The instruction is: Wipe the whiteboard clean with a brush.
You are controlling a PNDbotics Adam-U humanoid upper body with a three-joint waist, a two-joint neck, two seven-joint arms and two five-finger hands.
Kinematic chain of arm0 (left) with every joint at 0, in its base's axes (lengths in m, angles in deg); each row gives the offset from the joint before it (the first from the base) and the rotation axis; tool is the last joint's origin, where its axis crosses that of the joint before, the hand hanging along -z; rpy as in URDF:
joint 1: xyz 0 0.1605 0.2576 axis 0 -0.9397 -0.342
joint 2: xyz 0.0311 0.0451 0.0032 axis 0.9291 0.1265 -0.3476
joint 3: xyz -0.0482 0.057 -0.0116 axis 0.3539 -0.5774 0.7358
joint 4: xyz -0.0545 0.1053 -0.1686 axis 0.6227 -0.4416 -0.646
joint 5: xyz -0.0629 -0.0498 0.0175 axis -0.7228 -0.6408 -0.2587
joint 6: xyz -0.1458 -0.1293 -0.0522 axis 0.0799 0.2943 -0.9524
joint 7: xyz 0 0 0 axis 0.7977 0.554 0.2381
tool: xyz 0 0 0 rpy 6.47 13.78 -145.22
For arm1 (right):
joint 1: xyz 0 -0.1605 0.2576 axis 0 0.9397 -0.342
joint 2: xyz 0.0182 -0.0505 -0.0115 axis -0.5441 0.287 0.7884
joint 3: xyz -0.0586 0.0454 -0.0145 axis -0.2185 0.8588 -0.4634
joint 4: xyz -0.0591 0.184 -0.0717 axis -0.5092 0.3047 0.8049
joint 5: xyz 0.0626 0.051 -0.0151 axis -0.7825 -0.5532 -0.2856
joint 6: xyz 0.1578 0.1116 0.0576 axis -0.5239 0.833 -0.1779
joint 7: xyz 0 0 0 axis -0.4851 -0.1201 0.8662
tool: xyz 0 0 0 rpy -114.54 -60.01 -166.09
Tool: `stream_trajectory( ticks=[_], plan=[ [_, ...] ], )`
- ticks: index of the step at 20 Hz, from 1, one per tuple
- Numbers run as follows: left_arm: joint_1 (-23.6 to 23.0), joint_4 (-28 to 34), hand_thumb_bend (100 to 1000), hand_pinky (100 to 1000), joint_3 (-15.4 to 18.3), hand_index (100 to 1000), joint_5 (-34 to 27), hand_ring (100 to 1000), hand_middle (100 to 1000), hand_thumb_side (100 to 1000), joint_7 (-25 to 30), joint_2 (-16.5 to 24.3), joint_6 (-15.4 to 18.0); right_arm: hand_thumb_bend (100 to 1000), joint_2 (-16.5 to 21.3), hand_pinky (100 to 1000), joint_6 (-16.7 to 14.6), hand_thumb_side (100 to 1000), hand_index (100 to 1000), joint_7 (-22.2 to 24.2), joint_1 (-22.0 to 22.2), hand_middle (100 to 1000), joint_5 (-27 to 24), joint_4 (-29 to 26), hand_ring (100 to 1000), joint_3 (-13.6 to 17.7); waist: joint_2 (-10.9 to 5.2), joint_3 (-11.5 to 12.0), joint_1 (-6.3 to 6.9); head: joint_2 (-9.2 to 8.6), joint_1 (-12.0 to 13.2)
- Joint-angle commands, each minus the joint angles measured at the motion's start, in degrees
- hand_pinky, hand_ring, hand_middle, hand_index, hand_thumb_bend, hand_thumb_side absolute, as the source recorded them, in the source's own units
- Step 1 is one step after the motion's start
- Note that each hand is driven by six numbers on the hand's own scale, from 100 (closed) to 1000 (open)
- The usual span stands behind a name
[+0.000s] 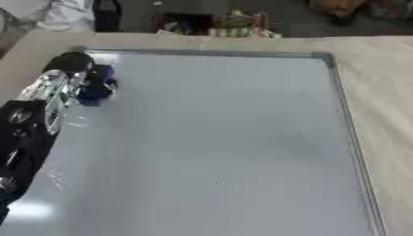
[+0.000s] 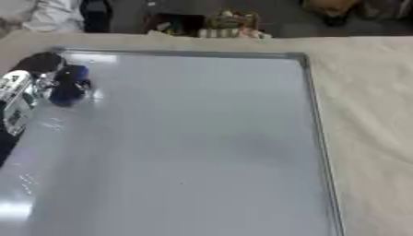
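Whiteboard (image 1: 226,147) on table: left robot hand (image 1: 71,64) grips blue brush (image 1: 97,87)

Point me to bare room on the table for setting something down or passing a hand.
Bare: most of the whiteboard, from the left hand across to its right frame, and the tan table strip beyond that frame. Crowded: the far-left corner, where the left hand holds the blue brush.

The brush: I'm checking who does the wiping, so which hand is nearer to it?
Left. The left hand is at the blue brush near the whiteboard's far left corner; the right hand shows in neither view.
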Motion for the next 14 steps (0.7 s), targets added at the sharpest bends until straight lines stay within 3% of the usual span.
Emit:
stream_trajectory(
  ticks=[1,14],
  plan=[
    [-1.04,-2.03,184,533,0.29,381,1.23,521,319,529,0.29,1.86,-0.68,100,1.02,791,0.02,1000,808,-0.19,-0.29,725,-0.20,-0.79,799,0.77,-1.12,0.09,-0.49,-0.25,0.15],
    [-0.97,-3.59,169,523,3.07,378,1.75,510,310,537,-0.83,3.68,-4.05,100,0.93,791,0.16,1000,807,-0.27,-0.02,725,-0.17,-0.79,799,0.87,-1.21,0.55,-0.97,-0.73,-0.53]
  ],
)
